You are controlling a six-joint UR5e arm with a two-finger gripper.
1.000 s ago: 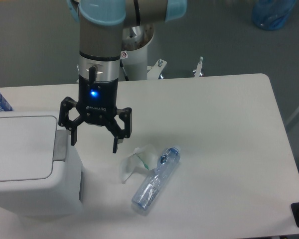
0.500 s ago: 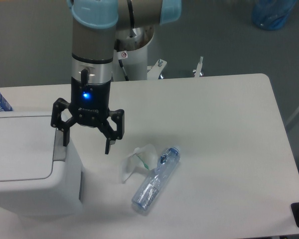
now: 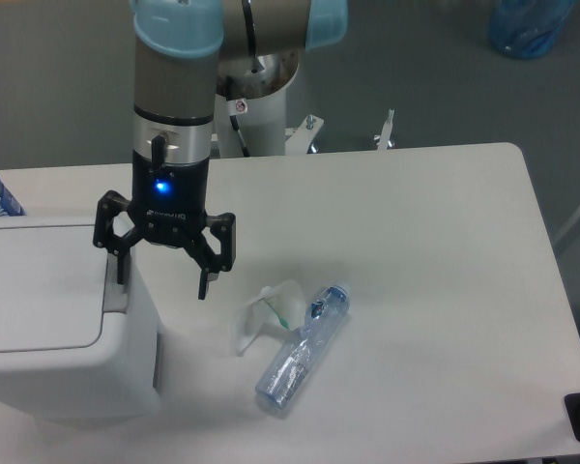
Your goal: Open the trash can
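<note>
The white bin (image 3: pixel 48 319) stands at the left edge of the bench (image 3: pixel 416 251), its flat lid down and the grey tab (image 3: pixel 116 286) at the lid's right edge. The claw (image 3: pixel 161 280) hangs above the bin's right end with its fingers spread wide and nothing between them; one finger (image 3: pixel 119 264) is over the tab, the other (image 3: pixel 204 280) is past the bin's side, over the bench. A clear bottle (image 3: pixel 302 349) lies on the bench right of the bin, with a crumpled clear wrapper (image 3: pixel 264 307) just beside it.
</note>
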